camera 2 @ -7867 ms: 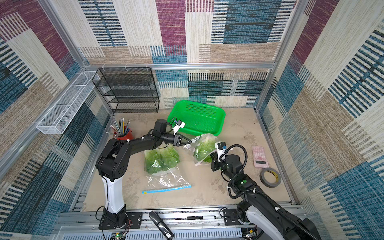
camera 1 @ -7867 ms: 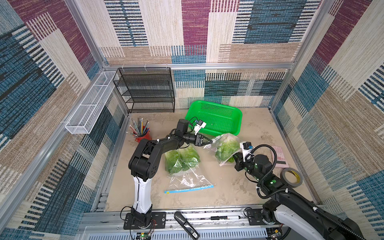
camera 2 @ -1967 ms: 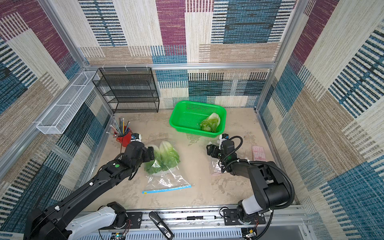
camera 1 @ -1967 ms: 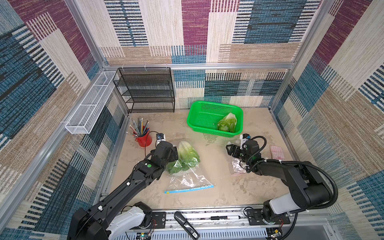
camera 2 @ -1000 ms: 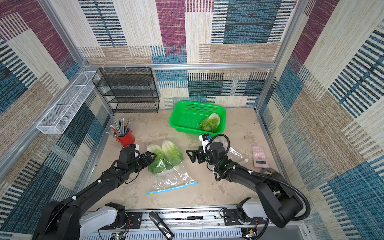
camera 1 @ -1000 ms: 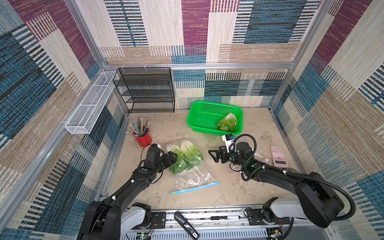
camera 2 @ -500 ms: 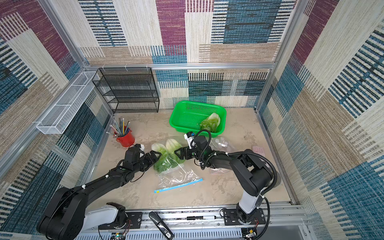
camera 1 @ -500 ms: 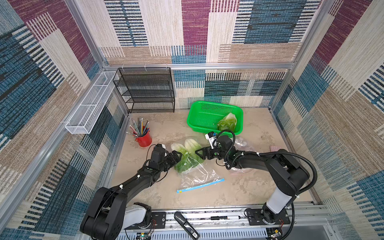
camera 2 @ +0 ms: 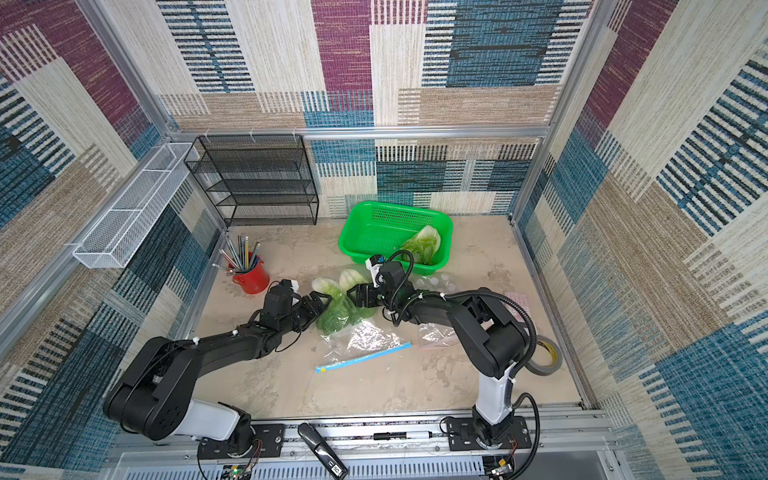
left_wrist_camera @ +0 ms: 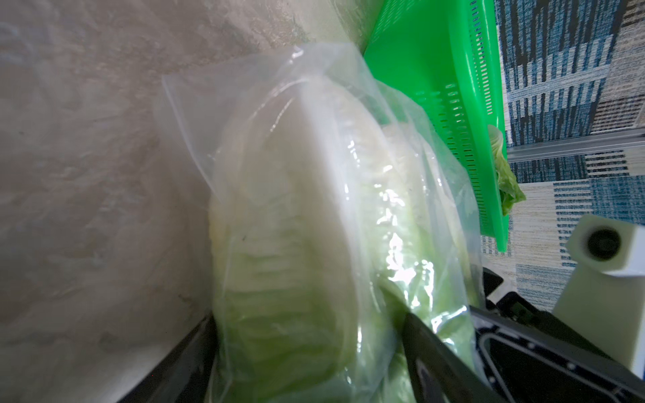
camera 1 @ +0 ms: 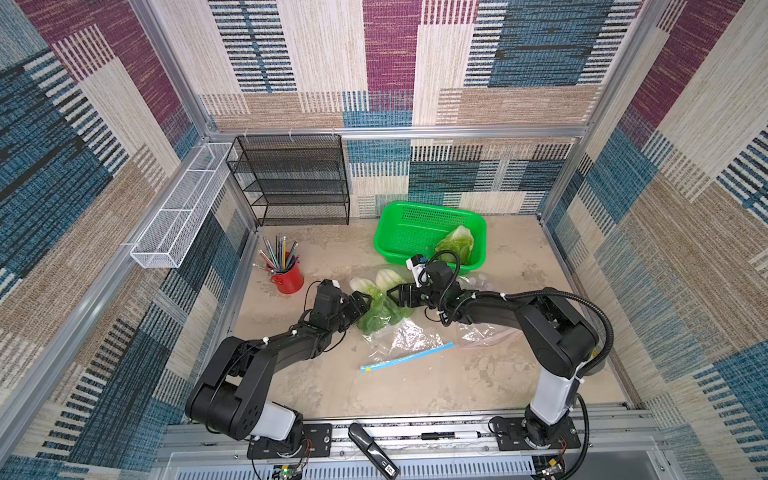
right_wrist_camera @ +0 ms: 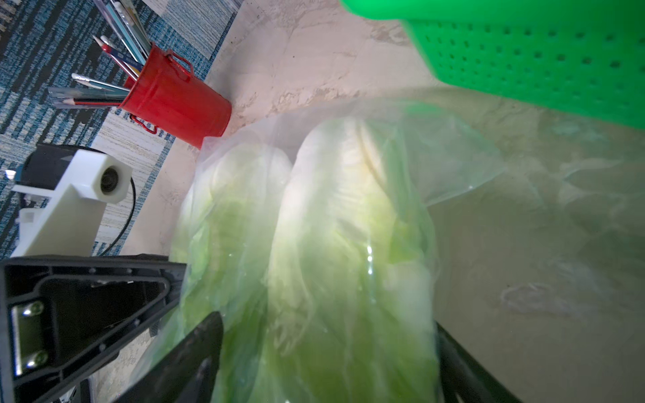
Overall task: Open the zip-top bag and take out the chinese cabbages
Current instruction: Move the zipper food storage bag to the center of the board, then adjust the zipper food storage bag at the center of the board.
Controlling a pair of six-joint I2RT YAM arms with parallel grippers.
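Red pencil cup [camera 1: 286,277] aside, my left gripper [camera 1: 360,305] lies low on the surface [camera 1: 332,386], jaws spread wide around the leafy part of the two chinese cabbages [camera 1: 380,312] inside the clear zip-top bag [camera 1: 405,338], while my right gripper [camera 1: 397,295], equally wide, straddles the same bundle from the opposite side, so I judge the pair are bracketing it to steady the load. Through the blurred wrist views I cannot tell whether either is actually pinching plastic. The blue zip strip [camera 1: 409,356] trails toward the near edge, and the third cabbage [camera 1: 456,248] sits in the green basket [camera 1: 415,208], likely the drop-off spot.
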